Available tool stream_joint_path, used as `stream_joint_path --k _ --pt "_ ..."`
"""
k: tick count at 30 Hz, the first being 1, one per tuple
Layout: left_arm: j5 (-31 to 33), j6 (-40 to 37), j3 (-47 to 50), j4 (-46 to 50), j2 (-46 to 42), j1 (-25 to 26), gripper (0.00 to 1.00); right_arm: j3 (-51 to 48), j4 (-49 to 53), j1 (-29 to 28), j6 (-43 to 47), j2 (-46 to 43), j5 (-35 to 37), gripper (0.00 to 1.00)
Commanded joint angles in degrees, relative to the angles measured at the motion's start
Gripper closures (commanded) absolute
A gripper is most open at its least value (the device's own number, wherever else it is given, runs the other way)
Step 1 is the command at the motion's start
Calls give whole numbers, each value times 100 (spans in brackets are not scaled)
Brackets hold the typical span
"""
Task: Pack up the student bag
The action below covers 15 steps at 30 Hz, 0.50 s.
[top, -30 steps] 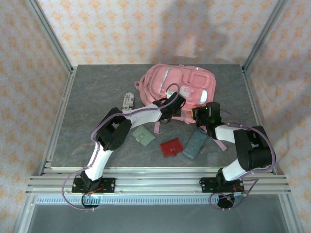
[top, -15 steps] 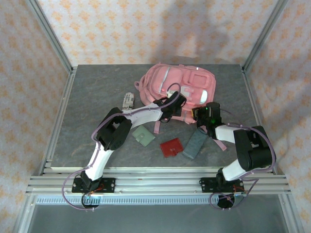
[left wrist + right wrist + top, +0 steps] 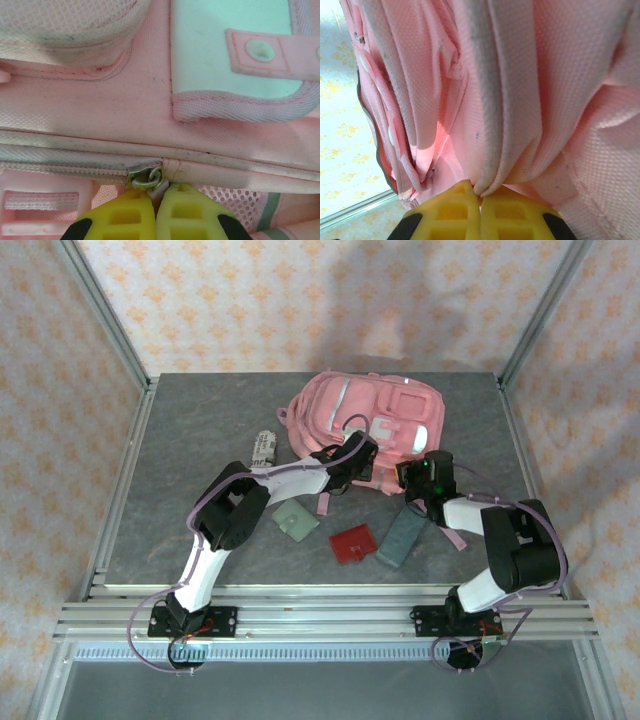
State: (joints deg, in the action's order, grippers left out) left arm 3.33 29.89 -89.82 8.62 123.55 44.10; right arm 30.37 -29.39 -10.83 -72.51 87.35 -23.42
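The pink student bag (image 3: 370, 425) lies flat at the back middle of the table, pale patches facing up. My left gripper (image 3: 352, 462) is at its near edge. In the left wrist view the yellow fingers (image 3: 125, 215) of that gripper (image 3: 159, 200) are shut on the pull tab of the metal zip slider (image 3: 145, 177), where the closed zip ends. My right gripper (image 3: 415, 472) is at the bag's near right corner. In the right wrist view this gripper (image 3: 481, 197) is shut on a fold of the bag's grey-trimmed fabric edge (image 3: 492, 150).
Near the bag lie a patterned roll (image 3: 264, 447), a pale green flat piece (image 3: 296, 520), a red square piece (image 3: 352, 543) and a grey-blue pouch (image 3: 402, 536). A pink strap (image 3: 323, 503) trails toward me. Metal frame posts stand at the table's corners.
The left gripper has shifted slightly left along the bag's near edge. The right arm and the loose items have not moved.
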Motion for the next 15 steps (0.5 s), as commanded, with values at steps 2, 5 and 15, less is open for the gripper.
stream_joint_path --k 2,5,15 --pt "-40 -36 55 -251 -344 -77 100 -66 394 -80 224 -99 157 100" --pt "104 -84 86 260 -456 -178 100 -65 471 -63 263 -109 243 100" --pt "409 -480 986 791 -1130 -937 100 -35 721 56 372 -78 600 100"
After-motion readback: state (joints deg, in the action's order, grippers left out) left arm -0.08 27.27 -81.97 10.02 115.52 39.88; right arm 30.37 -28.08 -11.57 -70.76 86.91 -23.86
